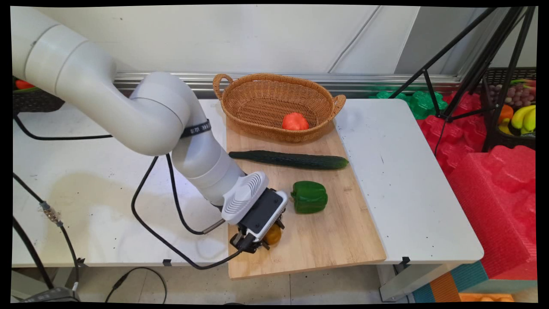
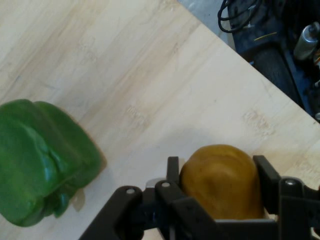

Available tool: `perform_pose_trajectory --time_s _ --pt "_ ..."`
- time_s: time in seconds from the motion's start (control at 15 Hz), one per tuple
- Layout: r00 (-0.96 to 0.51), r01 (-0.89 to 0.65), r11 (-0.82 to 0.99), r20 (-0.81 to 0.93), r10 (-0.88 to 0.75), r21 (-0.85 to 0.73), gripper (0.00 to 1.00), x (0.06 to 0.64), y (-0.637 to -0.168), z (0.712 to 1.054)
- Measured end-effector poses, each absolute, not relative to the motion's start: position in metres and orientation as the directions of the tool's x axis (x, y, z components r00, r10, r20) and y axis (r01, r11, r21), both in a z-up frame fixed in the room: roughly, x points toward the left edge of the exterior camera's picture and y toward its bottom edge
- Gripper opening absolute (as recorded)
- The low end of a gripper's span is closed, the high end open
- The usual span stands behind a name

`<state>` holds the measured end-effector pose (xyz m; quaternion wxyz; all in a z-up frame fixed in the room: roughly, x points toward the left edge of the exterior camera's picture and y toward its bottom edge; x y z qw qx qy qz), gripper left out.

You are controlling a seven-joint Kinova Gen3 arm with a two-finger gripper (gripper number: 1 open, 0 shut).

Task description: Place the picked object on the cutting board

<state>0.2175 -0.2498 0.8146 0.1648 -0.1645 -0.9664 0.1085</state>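
My gripper (image 1: 262, 241) (image 2: 219, 172) is low over the near left part of the wooden board (image 1: 326, 231), shut on a small yellow-orange fruit (image 1: 273, 234) (image 2: 222, 180). In the hand view both fingers (image 2: 173, 170) press against the fruit's sides, and it rests on or just above the board. A green bell pepper (image 1: 309, 196) (image 2: 42, 160) lies on the board a short way from the gripper.
A long cucumber (image 1: 289, 159) lies across the board's far half. Behind it stands a wicker basket (image 1: 257, 92) with a red tomato (image 1: 294, 122) inside. Black cables (image 1: 171, 240) hang by the arm. A tripod (image 1: 472, 73) and red foam (image 1: 493, 180) stand to the table's right.
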Motion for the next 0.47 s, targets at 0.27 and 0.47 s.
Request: perform_pose_trajectory --time_s 0.27,0.47 --pt "-0.888 0.291 0.918 0.281 0.364 -0.268 0.0 0.2173 -0.2502 0.809" --pt "-0.887 0.286 0.918 0.286 0.362 -0.273 1.0 0.2184 -0.2506 0.8093"
